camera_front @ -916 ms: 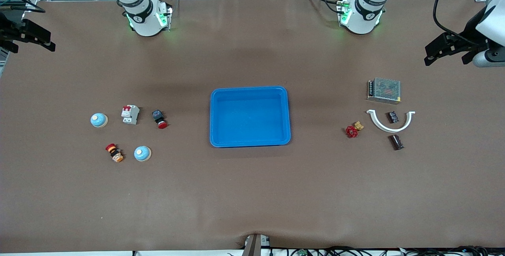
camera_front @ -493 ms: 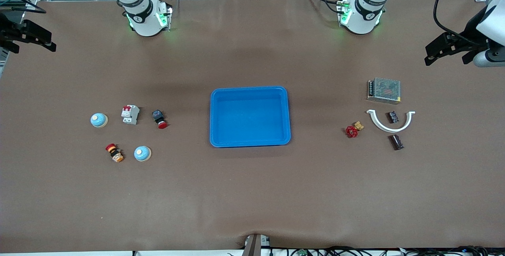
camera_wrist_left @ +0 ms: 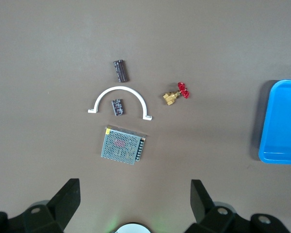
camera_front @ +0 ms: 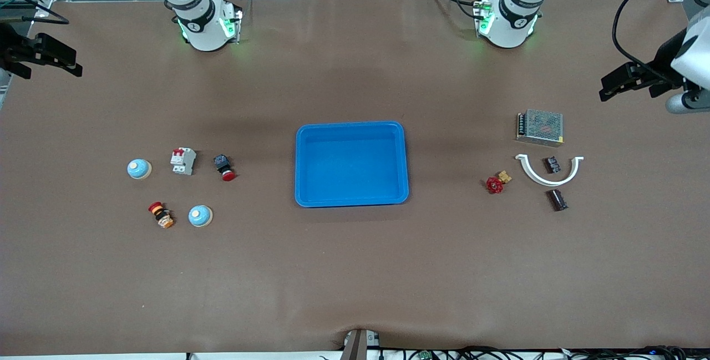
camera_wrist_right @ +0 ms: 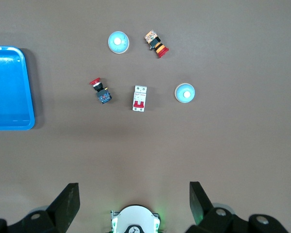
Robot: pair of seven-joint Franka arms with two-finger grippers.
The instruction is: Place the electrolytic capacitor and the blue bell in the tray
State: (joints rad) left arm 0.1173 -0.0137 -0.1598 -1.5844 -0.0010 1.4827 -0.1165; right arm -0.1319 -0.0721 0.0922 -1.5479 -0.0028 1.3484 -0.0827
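Note:
The blue tray lies mid-table, with nothing in it. Two blue bells sit toward the right arm's end: one beside the circuit breaker, another nearer the front camera. A dark electrolytic capacitor lies toward the left arm's end, and a smaller one lies inside a white arc. My left gripper hangs open, high over its end of the table. My right gripper hangs open over the other end. Both wrist views look down on these parts, with the open fingers empty.
A mesh-covered power supply, a white half ring and a red-handled brass valve lie by the capacitors. A circuit breaker, a red push button and an orange-and-red button lie by the bells.
My raised left gripper has drifted slightly over its end of the table. Nothing on the table has moved.

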